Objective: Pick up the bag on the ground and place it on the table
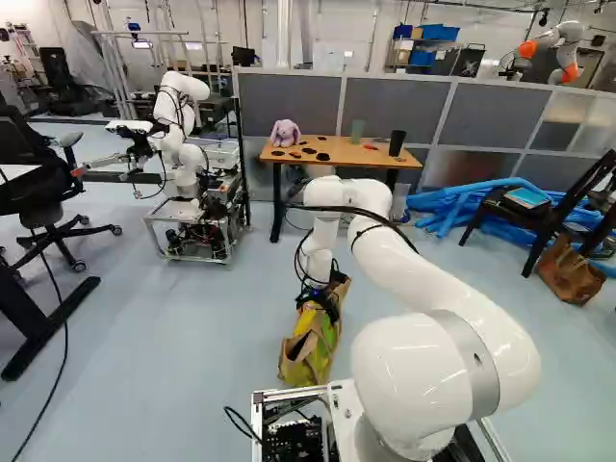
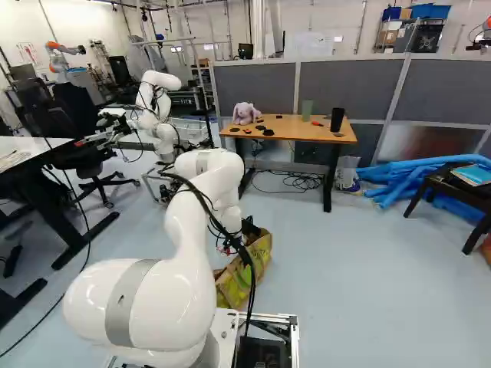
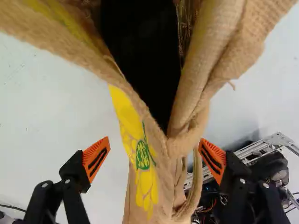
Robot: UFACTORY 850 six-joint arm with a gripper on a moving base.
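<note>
The jaws are found released and wide, the bag (image 3: 163,184) standing between them on the floor (image 1: 192,318). Soft, sagging cloth is judged; weight cannot be established. Hold should be taken across the gathered rim (image 3: 186,142), both sides caught.

pale floor (image 1: 173,327) bearing a tan bag (image 1: 312,351) and wooden table (image 1: 342,152); plush toy (image 1: 286,134) near the tabletop's left edge, black cup (image 1: 397,142) near its right.
</note>
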